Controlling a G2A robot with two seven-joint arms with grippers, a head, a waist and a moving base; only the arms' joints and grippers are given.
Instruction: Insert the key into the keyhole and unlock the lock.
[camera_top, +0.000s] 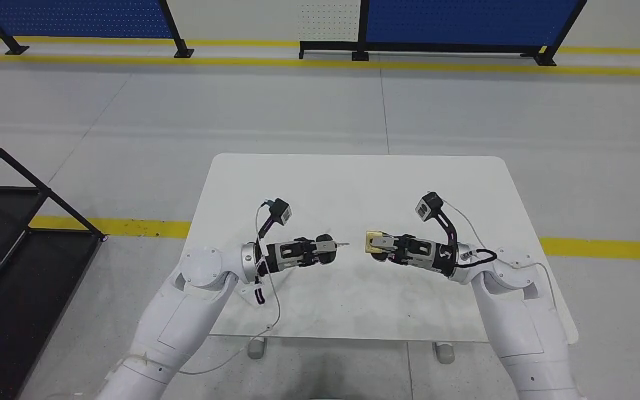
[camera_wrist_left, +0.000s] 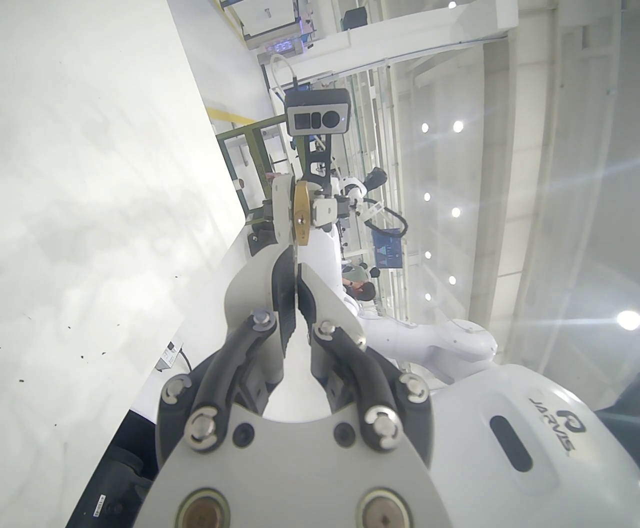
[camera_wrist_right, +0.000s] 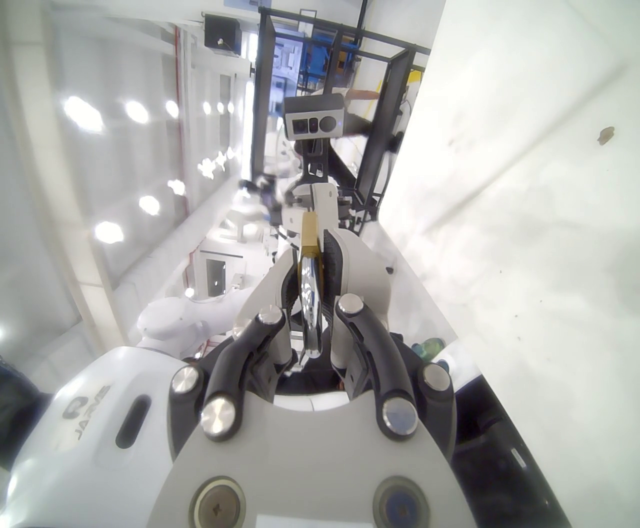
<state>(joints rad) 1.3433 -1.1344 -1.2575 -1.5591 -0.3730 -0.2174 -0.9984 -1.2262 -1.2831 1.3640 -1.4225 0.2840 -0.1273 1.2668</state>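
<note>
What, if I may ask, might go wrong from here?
The key is held only by a thin pinch in the left gripper; a slight misalignment could miss the keyhole and skew it. The lock is held above the table by the right gripper; pushing may twist it.

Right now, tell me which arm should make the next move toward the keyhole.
Left, probably. The left tool holds the key with its tip pointing at the lock, which the right tool grips across a gap. Advancing the key while the right holds the lock steady looks simplest.

arms (camera_top: 190, 300): white shells | links (camera_wrist_left: 220, 370): black | left gripper (camera_wrist_left: 296, 265): grey plate, silver screws (camera_wrist_left: 200, 425)
</note>
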